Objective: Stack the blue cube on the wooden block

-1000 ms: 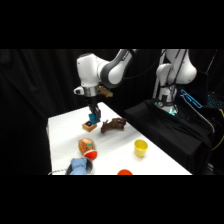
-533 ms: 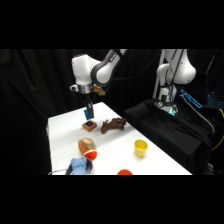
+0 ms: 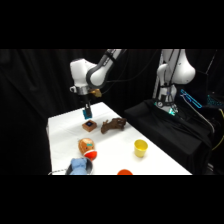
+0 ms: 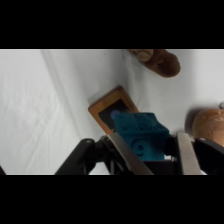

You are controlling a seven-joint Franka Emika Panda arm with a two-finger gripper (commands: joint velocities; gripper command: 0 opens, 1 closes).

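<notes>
At frame centre, the gripper [image 4: 145, 150] clamps the blue cube [image 4: 141, 135] above the wooden block [image 4: 114, 110]; it should centre squarely over the dark mark before lowering.

the white arm reaches in from above, its wrist pointing straight down; the gripper [image 4: 148, 150] hangs vertical, both fingers [image 4: 186, 152] clamped on the blue cube [image 4: 141, 131] between them.

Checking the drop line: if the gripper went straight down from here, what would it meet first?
Probably the wooden block: the gripper, shut on the blue cube, hangs above it, though the wrist view suggests some offset.
</notes>
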